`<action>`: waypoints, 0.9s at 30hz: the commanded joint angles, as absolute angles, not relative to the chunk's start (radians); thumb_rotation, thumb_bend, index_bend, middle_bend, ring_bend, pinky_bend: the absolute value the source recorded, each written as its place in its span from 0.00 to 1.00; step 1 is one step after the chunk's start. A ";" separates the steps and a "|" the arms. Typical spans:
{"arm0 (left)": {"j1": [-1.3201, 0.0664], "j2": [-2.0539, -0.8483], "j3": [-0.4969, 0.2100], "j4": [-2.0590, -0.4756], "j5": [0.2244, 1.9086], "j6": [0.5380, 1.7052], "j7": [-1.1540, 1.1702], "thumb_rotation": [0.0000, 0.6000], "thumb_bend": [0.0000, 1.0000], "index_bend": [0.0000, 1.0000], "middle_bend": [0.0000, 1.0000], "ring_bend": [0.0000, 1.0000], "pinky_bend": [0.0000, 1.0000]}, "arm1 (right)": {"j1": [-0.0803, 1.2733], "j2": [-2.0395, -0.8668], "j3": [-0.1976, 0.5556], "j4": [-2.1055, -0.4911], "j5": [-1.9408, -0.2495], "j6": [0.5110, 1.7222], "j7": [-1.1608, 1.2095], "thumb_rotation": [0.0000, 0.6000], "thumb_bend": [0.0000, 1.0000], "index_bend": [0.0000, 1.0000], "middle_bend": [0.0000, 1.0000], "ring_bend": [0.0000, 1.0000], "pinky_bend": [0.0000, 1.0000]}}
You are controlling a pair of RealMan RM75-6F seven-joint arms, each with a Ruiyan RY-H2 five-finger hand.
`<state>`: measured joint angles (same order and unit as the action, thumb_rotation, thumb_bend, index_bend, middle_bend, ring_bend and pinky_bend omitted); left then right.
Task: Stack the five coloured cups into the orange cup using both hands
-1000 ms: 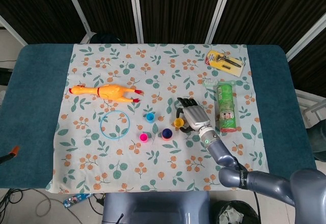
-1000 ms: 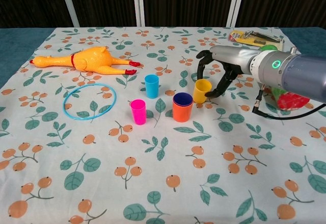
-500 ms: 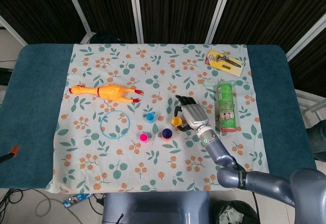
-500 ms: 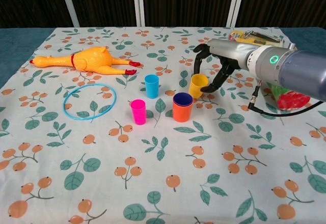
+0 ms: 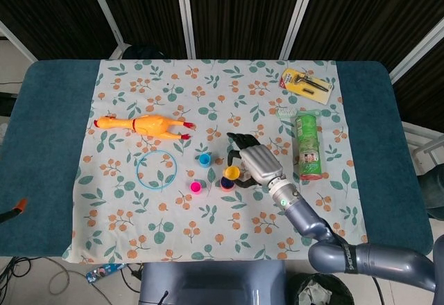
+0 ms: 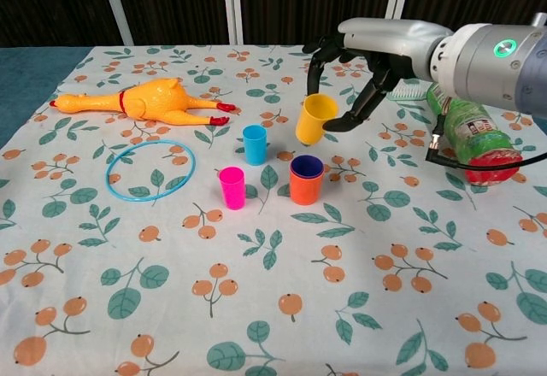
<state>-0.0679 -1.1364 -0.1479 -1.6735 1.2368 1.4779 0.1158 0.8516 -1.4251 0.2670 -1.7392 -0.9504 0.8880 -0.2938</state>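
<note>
- Yellow plastic cup (image 6: pixel 313 119) pinched between thumb and curled fingers (image 6: pixel 318 51) of right hand (image 6: pixel 363 47), lifted off floral tablecloth (image 6: pixel 256 290), tilted.
- Below, slightly left: orange plastic cup (image 6: pixel 305 185) with purple cup nested inside.
- Blue cup (image 6: pixel 255 144) and pink cup (image 6: pixel 232 187) upright nearby.
- Left hand at far left edge of head view.

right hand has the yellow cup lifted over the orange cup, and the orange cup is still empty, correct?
Not quite. The right hand does hold the yellow cup lifted above the orange cup, but the orange cup is not empty: a purple cup already sits nested in it. The chest view shows its dark rim inside the orange one.
</note>
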 commanded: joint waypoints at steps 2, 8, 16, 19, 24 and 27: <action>-0.069 -1.136 -0.147 -1.675 1.238 1.476 0.115 1.00 0.17 0.09 0.03 0.00 0.00 | 0.842 -1.402 0.235 -1.809 -0.977 0.914 -0.334 1.00 0.34 0.55 0.00 0.00 0.09; -0.067 -1.133 -0.148 -1.675 1.239 1.478 0.110 1.00 0.17 0.09 0.03 0.00 0.00 | 0.852 -1.431 0.223 -1.808 -0.976 0.927 -0.357 1.00 0.34 0.55 0.00 0.00 0.09; -0.068 -1.132 -0.149 -1.673 1.237 1.476 0.107 1.00 0.17 0.09 0.03 0.00 0.00 | 0.866 -1.470 0.214 -1.747 -0.949 0.936 -0.381 1.00 0.34 0.55 0.00 0.00 0.09; -0.068 -1.132 -0.149 -1.674 1.237 1.476 0.108 1.00 0.17 0.09 0.03 0.00 0.00 | 0.868 -1.476 0.211 -1.729 -0.939 0.929 -0.377 1.00 0.34 0.55 0.00 0.00 0.09; -0.066 -1.132 -0.148 -1.676 1.241 1.480 0.108 1.00 0.17 0.09 0.03 0.00 0.00 | 0.872 -1.486 0.207 -1.698 -0.927 0.918 -0.370 1.00 0.34 0.55 0.00 0.00 0.09; -0.067 -1.133 -0.149 -1.674 1.235 1.477 0.110 1.00 0.17 0.09 0.03 0.00 0.00 | 0.870 -1.489 0.201 -1.691 -0.933 0.916 -0.364 1.00 0.34 0.55 0.00 0.00 0.09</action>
